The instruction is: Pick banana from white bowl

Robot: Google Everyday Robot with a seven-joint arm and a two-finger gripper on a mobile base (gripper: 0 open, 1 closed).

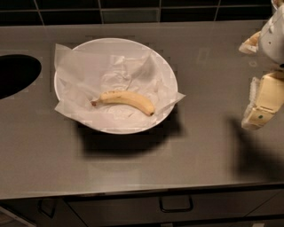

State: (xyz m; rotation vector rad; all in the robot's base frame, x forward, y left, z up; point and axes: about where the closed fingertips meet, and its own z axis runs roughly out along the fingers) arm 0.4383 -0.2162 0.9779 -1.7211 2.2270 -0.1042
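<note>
Camera view gives us a look down onto a grey countertop (204, 150), with a dark tiled wall (133, 9) along the top of the frame and a drawer handle (176, 205) at the bottom edge. Left of centre sits the white bowl (116, 40), lined with crinkled paper (122, 66) whose corners poke over the rim. The banana (124, 101) lies on that paper in the lower half of the bowl, its stem towards the left and its dark tip towards the right. A dark rounded opening (15, 75) cuts into the counter at the left edge.

We find the gripper (247, 84) at the right edge of the frame, well apart from the bowl. One finger shows in the upper right and the other below it, spread wide with nothing between them, so we read it as empty and the pick as not yet begun.

We judge the main risks as follows. The banana lies low against loose paper, so a closing finger could catch a fold and lift the lining along with the fruit, or drag it sideways. The bowl's raised rim stands between gripper and banana; a low sideways approach could knock the bowl and shift it. The banana's curve also means a grasp near either end may let it swing or slip; the middle looks safer.
</note>
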